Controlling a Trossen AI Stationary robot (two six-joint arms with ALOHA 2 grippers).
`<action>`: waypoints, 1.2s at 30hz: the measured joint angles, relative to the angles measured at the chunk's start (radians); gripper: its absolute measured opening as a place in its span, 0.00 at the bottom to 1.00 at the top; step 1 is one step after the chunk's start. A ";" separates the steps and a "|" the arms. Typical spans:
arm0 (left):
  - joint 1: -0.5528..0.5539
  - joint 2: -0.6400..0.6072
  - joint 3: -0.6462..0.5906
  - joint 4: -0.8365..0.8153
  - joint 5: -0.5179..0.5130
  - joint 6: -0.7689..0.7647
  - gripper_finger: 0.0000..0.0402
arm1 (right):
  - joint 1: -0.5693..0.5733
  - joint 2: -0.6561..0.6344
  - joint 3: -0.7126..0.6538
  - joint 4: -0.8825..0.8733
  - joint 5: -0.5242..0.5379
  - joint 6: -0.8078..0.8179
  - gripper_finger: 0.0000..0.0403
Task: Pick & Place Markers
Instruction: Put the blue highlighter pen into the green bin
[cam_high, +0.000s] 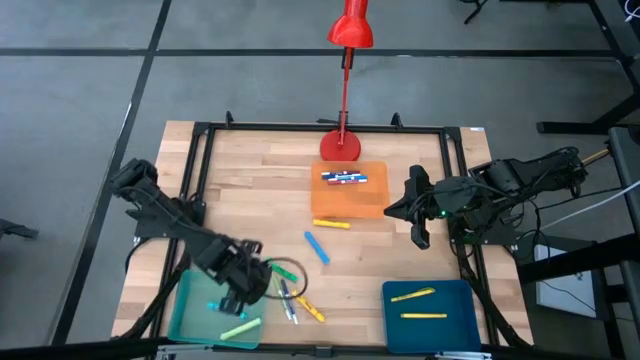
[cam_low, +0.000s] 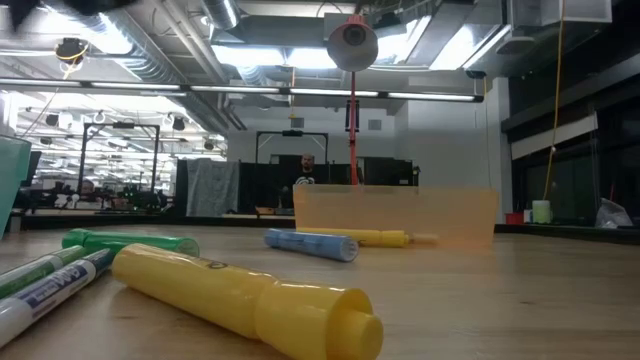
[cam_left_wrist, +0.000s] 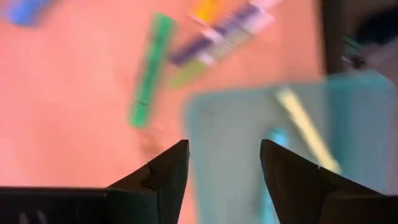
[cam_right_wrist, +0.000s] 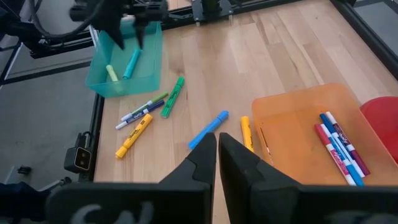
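Left claw (cam_high: 238, 290) hangs over the teal tray (cam_high: 190, 322), fingers spread, gripping nothing. Two markers lie in that tray: a teal one (cam_right_wrist: 131, 63) and a pale yellow one (cam_right_wrist: 112, 72), clearest from the right wrist. Beside the tray on the worktop (cam_high: 260, 200): green (cam_right_wrist: 172, 96), yellow (cam_right_wrist: 133, 135) and white-bodied markers. Right claw (cam_right_wrist: 217, 149) is pinched shut, empty, right of the orange tray (cam_high: 350, 203). Only the high view shows the blue tray (cam_high: 432, 325), farthest right, with two yellow markers.

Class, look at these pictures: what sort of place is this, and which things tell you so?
Probably a robotics lab or workshop: a framed wooden table with sorting trays like the teal tray, and exposed ceiling ducts over an open industrial room.
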 joint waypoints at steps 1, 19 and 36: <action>0.023 0.000 0.002 0.001 -0.032 0.008 0.48 | 0.000 0.000 0.000 0.000 0.000 0.001 0.05; 0.359 0.039 0.002 0.201 -0.052 0.457 0.48 | 0.000 0.000 0.000 0.000 0.000 0.030 0.05; 0.437 0.261 0.002 0.330 -0.007 0.747 0.48 | 0.000 0.000 0.000 0.000 0.027 0.056 0.05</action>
